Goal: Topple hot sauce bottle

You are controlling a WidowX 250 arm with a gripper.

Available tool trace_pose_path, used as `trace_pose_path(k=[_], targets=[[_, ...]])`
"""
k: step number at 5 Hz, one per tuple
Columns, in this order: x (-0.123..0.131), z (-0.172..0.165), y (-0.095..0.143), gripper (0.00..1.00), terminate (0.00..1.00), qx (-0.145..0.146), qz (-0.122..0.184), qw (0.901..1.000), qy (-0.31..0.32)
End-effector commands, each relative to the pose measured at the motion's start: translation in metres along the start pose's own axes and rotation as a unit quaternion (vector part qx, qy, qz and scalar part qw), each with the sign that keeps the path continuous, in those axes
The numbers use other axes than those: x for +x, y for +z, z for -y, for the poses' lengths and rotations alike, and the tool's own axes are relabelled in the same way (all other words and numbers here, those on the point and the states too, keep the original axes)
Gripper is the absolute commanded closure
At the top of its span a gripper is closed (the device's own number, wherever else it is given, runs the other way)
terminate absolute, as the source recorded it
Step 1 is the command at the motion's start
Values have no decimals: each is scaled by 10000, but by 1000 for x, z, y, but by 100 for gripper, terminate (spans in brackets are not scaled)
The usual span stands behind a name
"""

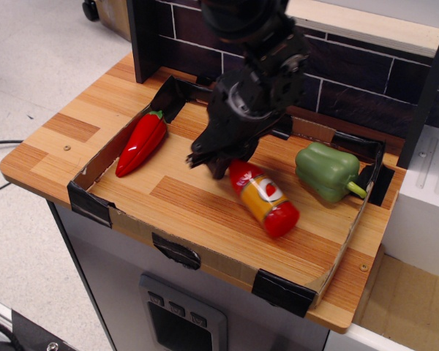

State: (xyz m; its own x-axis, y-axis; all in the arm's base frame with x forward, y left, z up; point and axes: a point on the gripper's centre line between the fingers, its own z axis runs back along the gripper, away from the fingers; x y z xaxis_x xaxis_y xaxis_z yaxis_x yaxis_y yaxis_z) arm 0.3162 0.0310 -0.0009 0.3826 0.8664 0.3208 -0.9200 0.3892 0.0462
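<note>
The hot sauce bottle is glossy red with an orange label band and a white-and-red emblem. It lies on its side in the middle of the tray, base toward the front right, cap end under my gripper. My black gripper hangs tilted over the cap end, its fingers around the neck; the cap is hidden by them. I cannot see whether the fingers still pinch the neck.
A red chili pepper with a green stem lies at the tray's left. A green bell pepper sits at the right. The low cardboard tray wall with black tape corners rings the wooden board. A dark brick wall stands behind.
</note>
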Motion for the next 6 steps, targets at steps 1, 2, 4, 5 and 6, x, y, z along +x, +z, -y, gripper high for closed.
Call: trace_pose_path(k=[1, 2, 4, 5, 6], targets=[[33, -2, 26, 0, 0, -142, -903, 9957, -149], [42, -6, 40, 0, 0, -349, -960, 9948, -37], [47, -11, 78, 0, 0, -758, -974, 9923, -54], [49, -11, 86, 0, 0, -783, -1021, 9911, -329], [49, -11, 86, 0, 0, -783, -1021, 9911, -329]])
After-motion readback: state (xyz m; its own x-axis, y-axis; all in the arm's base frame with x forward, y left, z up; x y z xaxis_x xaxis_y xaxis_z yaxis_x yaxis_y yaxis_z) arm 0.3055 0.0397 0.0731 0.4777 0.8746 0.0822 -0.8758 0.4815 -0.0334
